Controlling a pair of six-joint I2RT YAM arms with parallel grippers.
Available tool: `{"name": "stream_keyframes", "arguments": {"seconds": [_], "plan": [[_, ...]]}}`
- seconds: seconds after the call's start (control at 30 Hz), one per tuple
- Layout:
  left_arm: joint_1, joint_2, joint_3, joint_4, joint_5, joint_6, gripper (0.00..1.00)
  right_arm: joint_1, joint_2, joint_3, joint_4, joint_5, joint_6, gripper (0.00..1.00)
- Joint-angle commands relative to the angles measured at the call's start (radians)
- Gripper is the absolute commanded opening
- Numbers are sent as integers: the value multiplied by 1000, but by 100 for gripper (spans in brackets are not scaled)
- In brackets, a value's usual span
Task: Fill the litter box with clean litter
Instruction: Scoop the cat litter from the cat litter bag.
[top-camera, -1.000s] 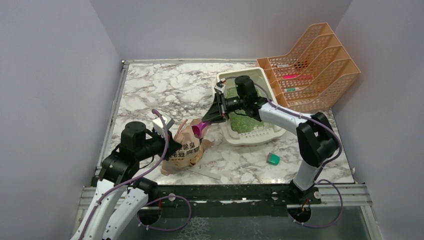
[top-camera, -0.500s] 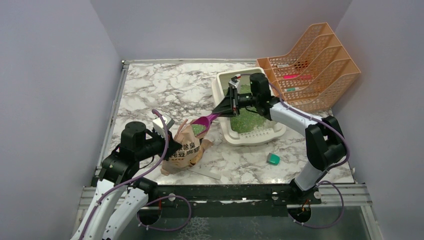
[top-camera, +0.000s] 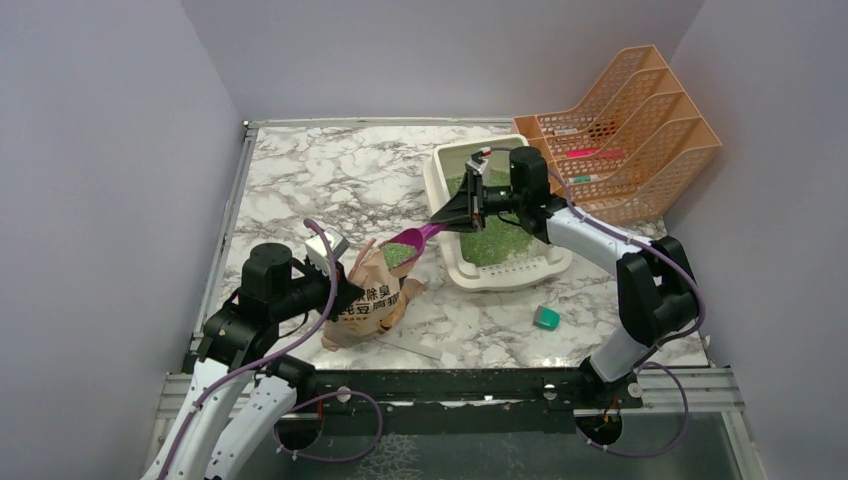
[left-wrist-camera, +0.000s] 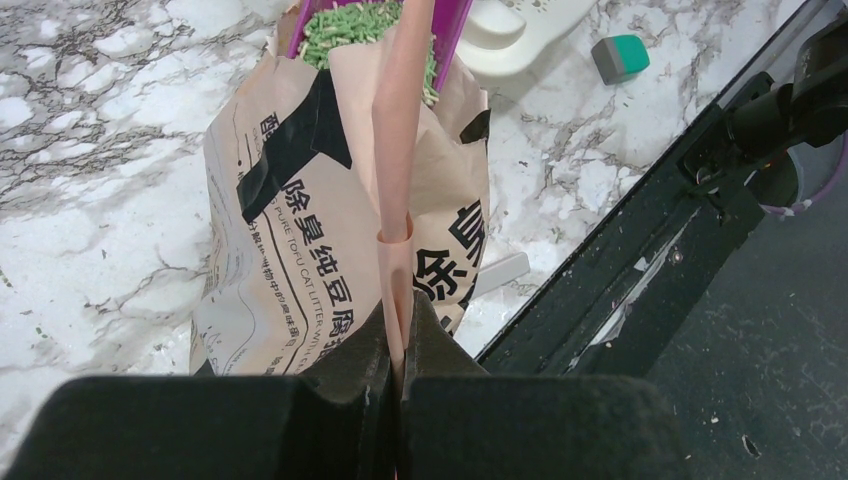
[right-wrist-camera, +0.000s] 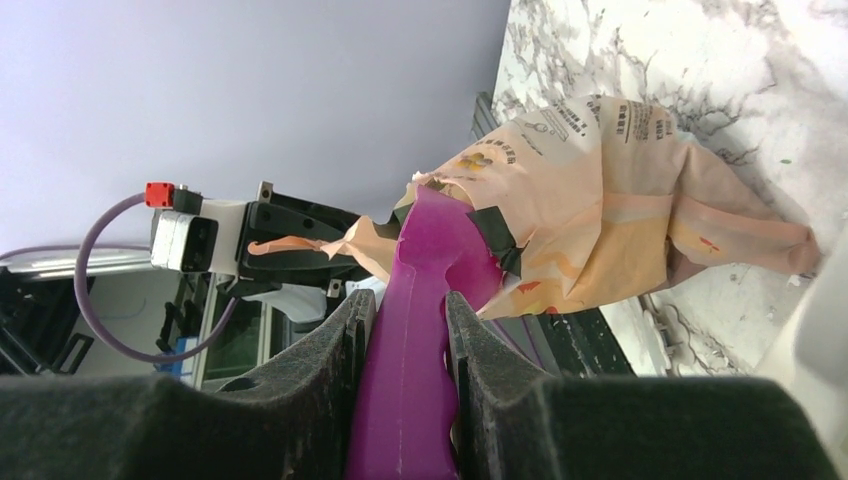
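R gripper (top-camera: 447, 221) clamps full scoop (top-camera: 402, 249), mid-frame: carry it level to litter box (top-camera: 500, 280). L gripper (left-wrist-camera: 398, 345) pinches bag strap (left-wrist-camera: 399, 130).

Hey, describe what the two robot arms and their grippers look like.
The left arm and right arm both have white link shells joined by chunky black joints, with a lilac cable looping along each. The left gripper and right gripper are matte black with two flat fingers. A small pale camera box sits on the left wrist.
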Motion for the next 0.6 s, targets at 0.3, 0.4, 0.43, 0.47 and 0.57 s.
{"name": "stream_keyframes", "arguments": {"seconds": [0.3, 0.4, 0.43, 0.47, 0.57], "plan": [[3, 1, -7, -18, 28, 8, 0, -23, 0, -57, 205, -89, 114, 1], [4, 5, -7, -16, 29, 8, 0, -16, -3, -72, 205, -89, 114, 1], [4, 5, -7, -16, 29, 8, 0, -18, -3, -74, 199, -90, 105, 1], [4, 3, -6, -17, 29, 9, 0, -19, -3, -70, 185, -89, 95, 1], [4, 2, -7, -17, 29, 9, 0, -19, -2, -68, 171, -90, 89, 1]]}}
